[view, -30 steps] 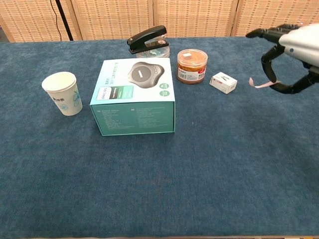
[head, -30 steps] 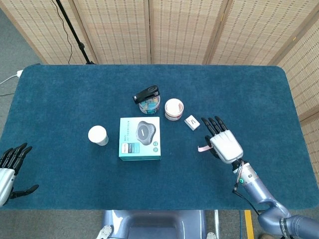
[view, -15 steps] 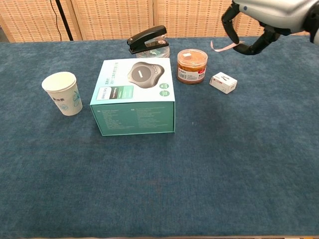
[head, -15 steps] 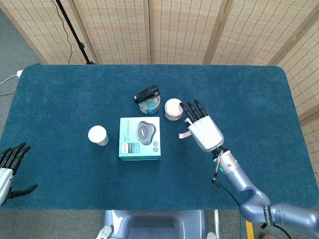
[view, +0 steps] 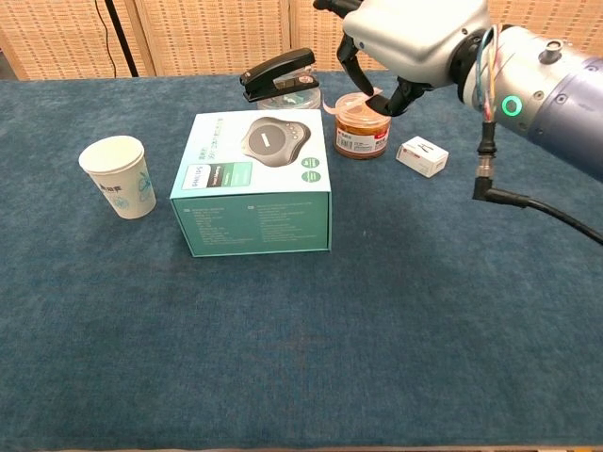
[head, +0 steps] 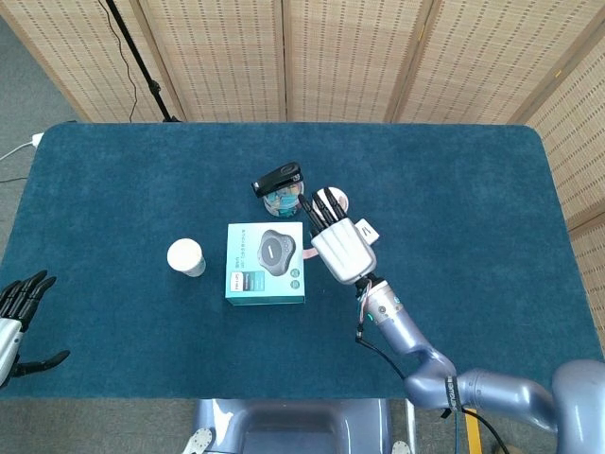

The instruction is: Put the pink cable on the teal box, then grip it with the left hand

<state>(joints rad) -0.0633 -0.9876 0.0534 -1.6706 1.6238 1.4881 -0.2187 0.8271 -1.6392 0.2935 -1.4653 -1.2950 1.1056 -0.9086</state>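
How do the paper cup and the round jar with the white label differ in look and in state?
The paper cup is white with a blue print; the jar is clear, with orange contents.

The cup is open on top; the jar has a lid.

The cup stands alone, left of the teal box; the jar stands behind the box's right side, with the right robot hand above it in the chest view.

Both stand upright on the table.

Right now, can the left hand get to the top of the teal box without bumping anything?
Probably yes. The left hand sits open at the table's near-left edge; only the paper cup stands near its path to the teal box, and the box's left side looks free.
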